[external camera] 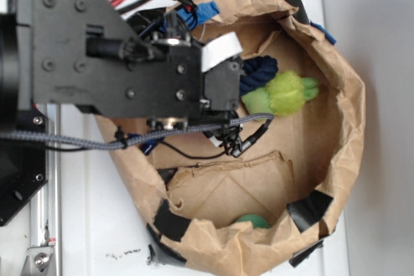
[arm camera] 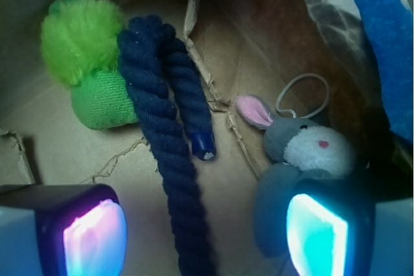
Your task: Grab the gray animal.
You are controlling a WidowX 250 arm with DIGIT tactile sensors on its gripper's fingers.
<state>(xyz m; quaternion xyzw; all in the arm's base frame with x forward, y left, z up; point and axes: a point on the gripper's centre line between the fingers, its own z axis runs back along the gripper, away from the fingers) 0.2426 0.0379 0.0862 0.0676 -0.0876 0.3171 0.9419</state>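
The gray animal point(arm camera: 304, 150), a small plush with a cream face, a pink-lined ear and a white ring loop, lies on the brown paper at the right of the wrist view. Its gray body reaches down beside the right fingertip. My gripper point(arm camera: 204, 234) is open, its two glowing pads wide apart. The navy rope point(arm camera: 171, 140) runs between the pads; nothing is held. In the exterior view the arm point(external camera: 129, 63) covers the left part of the paper bag point(external camera: 336, 159), and the gray animal is hidden under it.
A lime-green fuzzy toy point(arm camera: 87, 63) point(external camera: 284, 94) lies left of the rope. Blue tape is stuck on the bag at the right edge. The bag's crumpled walls ring the toys, with black tape patches point(external camera: 310, 208). A green object point(external camera: 252, 221) shows at the bag's near wall.
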